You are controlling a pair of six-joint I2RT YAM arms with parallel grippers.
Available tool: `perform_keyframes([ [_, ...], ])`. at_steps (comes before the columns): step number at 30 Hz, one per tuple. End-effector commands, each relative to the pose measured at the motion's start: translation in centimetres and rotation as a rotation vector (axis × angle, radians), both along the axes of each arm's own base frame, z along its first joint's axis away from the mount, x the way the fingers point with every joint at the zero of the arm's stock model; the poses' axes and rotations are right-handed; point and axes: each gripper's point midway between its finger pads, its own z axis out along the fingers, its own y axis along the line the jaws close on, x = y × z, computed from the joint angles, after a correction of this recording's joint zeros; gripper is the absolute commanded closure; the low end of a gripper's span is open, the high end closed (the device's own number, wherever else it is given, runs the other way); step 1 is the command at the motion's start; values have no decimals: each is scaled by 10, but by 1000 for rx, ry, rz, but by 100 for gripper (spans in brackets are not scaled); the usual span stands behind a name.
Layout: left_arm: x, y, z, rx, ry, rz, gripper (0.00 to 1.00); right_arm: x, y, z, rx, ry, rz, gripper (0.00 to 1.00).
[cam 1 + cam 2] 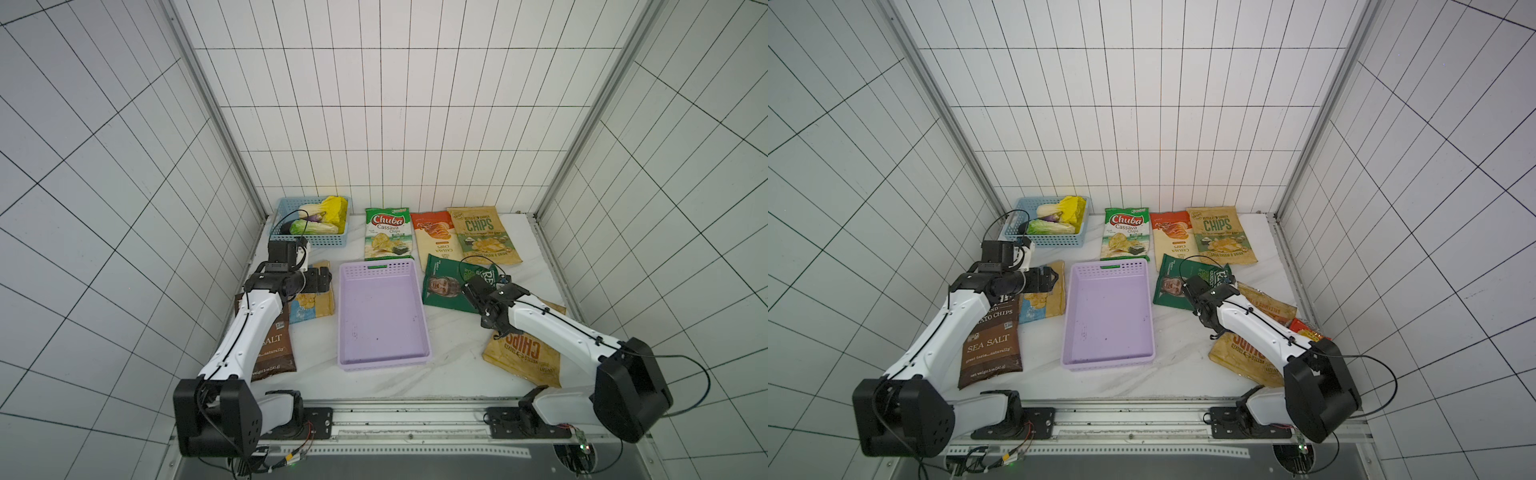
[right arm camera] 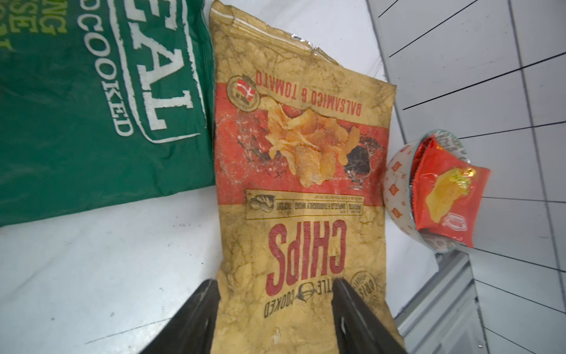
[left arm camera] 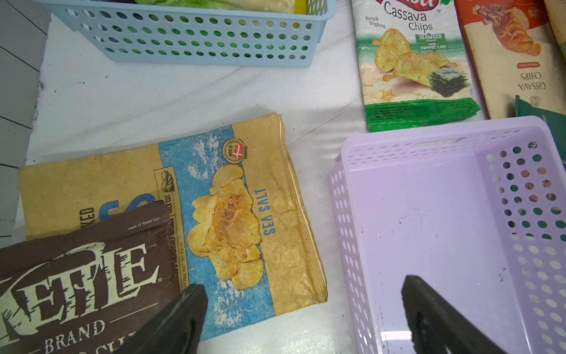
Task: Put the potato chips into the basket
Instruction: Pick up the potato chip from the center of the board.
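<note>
Jaws straddling balsamico CHIPS bag (image 2: 301, 211)

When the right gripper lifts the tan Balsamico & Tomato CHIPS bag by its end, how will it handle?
Probably floppy: the CHIPS bag looks flat and creased, so it should droop from the right gripper. Likely light for its size, being so thin. Its long edge meets the green REAL bag, which may get nudged.
</note>
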Motion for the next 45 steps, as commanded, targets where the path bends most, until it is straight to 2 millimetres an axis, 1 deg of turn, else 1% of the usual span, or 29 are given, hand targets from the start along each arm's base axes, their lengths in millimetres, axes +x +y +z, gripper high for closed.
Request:
perform_keyframes([
  [1, 3, 2, 6, 7, -32, 8, 2, 2, 10, -13, 29, 15, 9, 41],
  [2, 3, 2, 6, 8, -31, 10, 2, 3, 10, -16, 28, 17, 11, 42],
  [4, 3, 2, 7, 10, -35, 9, 2, 6, 13, -22, 32, 23, 22, 48],
  [9, 4, 4, 4, 16, -28, 15, 2, 9, 11, -38, 22, 71, 16, 49],
  [14, 4, 4, 4, 18, -30, 19, 2, 5, 4, -53, 7, 115, -7, 49],
  [20, 4, 5, 2, 21, -26, 23, 2, 5, 0, -58, 8, 142, -31, 49],
  [23, 4, 6, 3, 23, -28, 28, 2, 5, -1, -58, 2, 145, -41, 50],
  [24, 5, 6, 4, 24, -31, 29, 2, 5, -1, -58, 1, 144, -41, 52],
  [27, 5, 6, 4, 25, -32, 30, 2, 6, -2, -59, -2, 144, -42, 53],
  [29, 5, 7, 4, 24, -30, 32, 2, 6, -2, -59, -8, 147, -46, 56],
  [30, 5, 6, 4, 25, -33, 30, 2, 6, -2, -59, -9, 149, -46, 59],
  [31, 5, 6, 4, 23, -32, 31, 2, 6, -2, -59, -10, 148, -45, 60],
  [33, 4, 6, 4, 23, -31, 30, 2, 5, -3, -59, -12, 147, -46, 64],
  [37, 5, 8, 4, 27, -31, 37, 2, 5, -2, -59, -15, 150, -46, 74],
  [39, 5, 8, 4, 26, -31, 38, 2, 5, -2, -59, -20, 149, -44, 75],
  [41, 5, 8, 5, 26, -33, 38, 2, 5, -2, -57, -23, 142, -43, 79],
  [43, 4, 8, 5, 27, -33, 39, 2, 5, -1, -56, -23, 137, -38, 80],
  [45, 5, 9, 5, 29, -33, 41, 2, 5, -1, -56, -24, 137, -37, 85],
])
